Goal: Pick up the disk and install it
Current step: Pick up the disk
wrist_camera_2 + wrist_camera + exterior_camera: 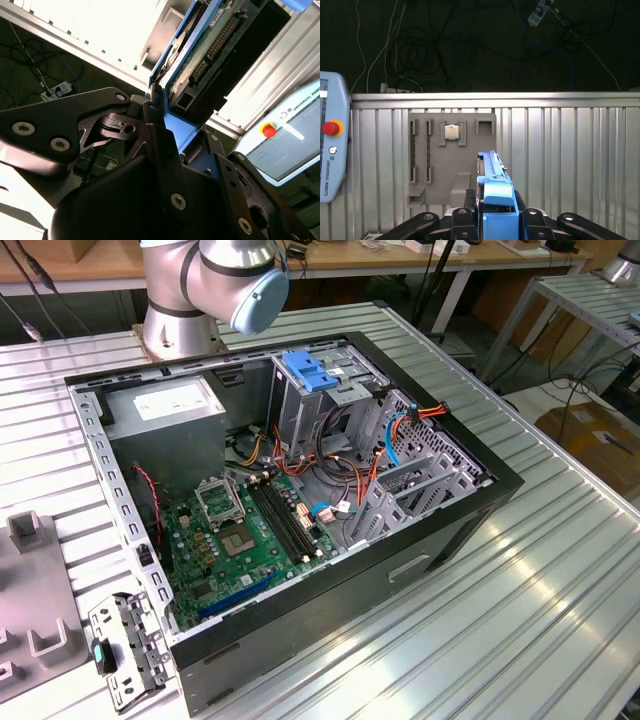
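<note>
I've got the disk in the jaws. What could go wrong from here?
1. The gripper holds the disk edge-on near one end, jaws closed on it. Most of the disk sticks out past them, so a bump might pivot it or make it slip.
2. In the exterior view, orange and red cables lie loose beside the grey cage in the computer case. They could snag the disk or get pinched.

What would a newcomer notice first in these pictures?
In the first wrist view, the gripper clamps the blue-railed disk edge-on over the ribbed table. In the exterior view, the open computer case lies on its side in the middle of that table, with its green board and the cage with a blue latch exposed.
</note>
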`<state>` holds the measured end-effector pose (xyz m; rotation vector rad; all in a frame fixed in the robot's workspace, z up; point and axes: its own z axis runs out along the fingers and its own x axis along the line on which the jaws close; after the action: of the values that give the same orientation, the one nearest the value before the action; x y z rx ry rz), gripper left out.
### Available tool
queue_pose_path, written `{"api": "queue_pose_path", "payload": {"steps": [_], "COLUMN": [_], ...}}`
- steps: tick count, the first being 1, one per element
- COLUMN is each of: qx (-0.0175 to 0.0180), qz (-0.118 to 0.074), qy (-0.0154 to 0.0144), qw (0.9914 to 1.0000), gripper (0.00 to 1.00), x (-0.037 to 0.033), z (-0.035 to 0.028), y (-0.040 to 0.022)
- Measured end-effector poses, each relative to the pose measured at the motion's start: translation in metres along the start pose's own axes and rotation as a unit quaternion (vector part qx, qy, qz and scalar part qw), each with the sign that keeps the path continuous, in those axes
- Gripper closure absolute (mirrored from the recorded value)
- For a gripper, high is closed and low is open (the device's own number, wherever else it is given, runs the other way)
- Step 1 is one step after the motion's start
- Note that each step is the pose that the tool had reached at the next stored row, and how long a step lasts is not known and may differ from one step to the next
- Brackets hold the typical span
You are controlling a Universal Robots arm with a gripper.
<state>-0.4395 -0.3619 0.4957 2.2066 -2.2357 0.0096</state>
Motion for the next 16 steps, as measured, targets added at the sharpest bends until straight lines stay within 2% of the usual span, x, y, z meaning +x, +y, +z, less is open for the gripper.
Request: {"api": "queue_pose_path", "payload": {"steps": [8, 12, 16], "qx": [0.0, 0.0001, 0.0001], "qz": [0.0, 0.0, 0.0], "qy": [0.0, 0.0, 0.0], "qw": [1.0, 1.0, 1.0], "gripper": [0.63, 0.63, 0.63], "x": [0.0001, -0.0001, -0.0003], "z": [-0.0003, -0.0002, -0.0002], "y": [-0.0016, -0.0084, -0.0207]}}
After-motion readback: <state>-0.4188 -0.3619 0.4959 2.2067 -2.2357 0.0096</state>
